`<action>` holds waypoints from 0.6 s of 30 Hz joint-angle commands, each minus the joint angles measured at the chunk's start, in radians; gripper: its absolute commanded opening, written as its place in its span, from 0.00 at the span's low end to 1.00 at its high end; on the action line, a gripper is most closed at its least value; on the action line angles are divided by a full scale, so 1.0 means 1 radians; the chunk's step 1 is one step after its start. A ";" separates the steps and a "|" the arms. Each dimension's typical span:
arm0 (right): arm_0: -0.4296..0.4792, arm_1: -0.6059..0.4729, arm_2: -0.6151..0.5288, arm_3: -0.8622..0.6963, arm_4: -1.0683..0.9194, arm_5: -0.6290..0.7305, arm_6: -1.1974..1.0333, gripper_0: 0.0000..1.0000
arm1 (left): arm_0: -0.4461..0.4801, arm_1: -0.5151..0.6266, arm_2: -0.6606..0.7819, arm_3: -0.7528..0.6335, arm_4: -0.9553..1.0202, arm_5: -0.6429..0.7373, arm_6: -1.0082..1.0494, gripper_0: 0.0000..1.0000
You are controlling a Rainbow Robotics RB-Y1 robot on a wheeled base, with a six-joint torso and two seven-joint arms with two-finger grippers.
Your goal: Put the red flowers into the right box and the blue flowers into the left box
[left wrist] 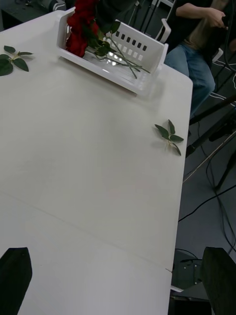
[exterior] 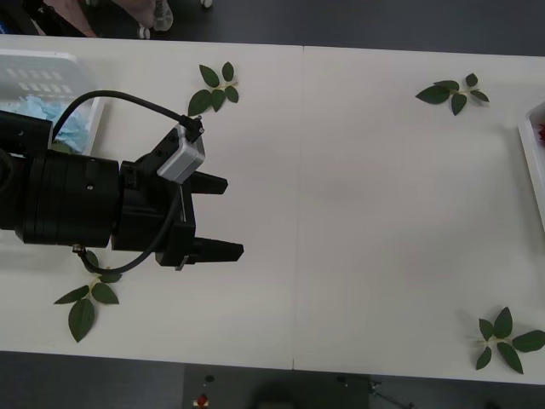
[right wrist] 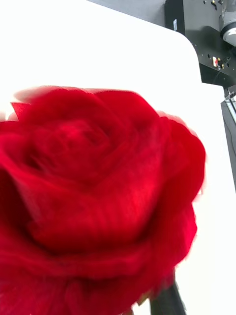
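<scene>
My left gripper [exterior: 232, 217] hovers open over the left-middle of the table with nothing between its black fingers [left wrist: 14, 278]. Behind that arm, at the far left corner, stands the left box [exterior: 38, 68] with pale blue flowers [exterior: 38, 115] in it. The right box [left wrist: 142, 49] is at the table's right edge; red flowers [left wrist: 78, 27] lie in it, their green stems across its floor. My right arm [left wrist: 113, 9] shows as a dark shape just over that box. The right wrist view has one red rose head [right wrist: 93, 197] very close to the camera.
Loose green leaf sprigs lie on the white table: one at the far middle-left [exterior: 215, 88], one at the far right [exterior: 453, 92], one near the front left edge [exterior: 89, 298], one at the front right corner [exterior: 507, 339]. The table's middle is bare.
</scene>
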 commanded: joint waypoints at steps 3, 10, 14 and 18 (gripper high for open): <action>-0.020 -0.055 -0.020 0.009 -0.085 0.001 0.005 0.85 | -0.017 0.007 0.018 -0.013 -0.007 -0.004 -0.002 1.00; -0.018 -0.095 -0.077 0.006 -0.419 0.035 0.216 0.87 | -0.017 0.007 0.018 -0.013 -0.007 -0.004 -0.002 1.00; -0.005 -0.158 -0.080 -0.095 -0.635 0.127 0.411 0.91 | -0.017 0.007 0.018 -0.013 -0.007 -0.004 -0.002 1.00; 0.063 -0.222 -0.124 -0.226 -0.798 0.173 0.588 0.92 | -0.017 0.007 0.018 -0.013 -0.007 -0.004 -0.002 1.00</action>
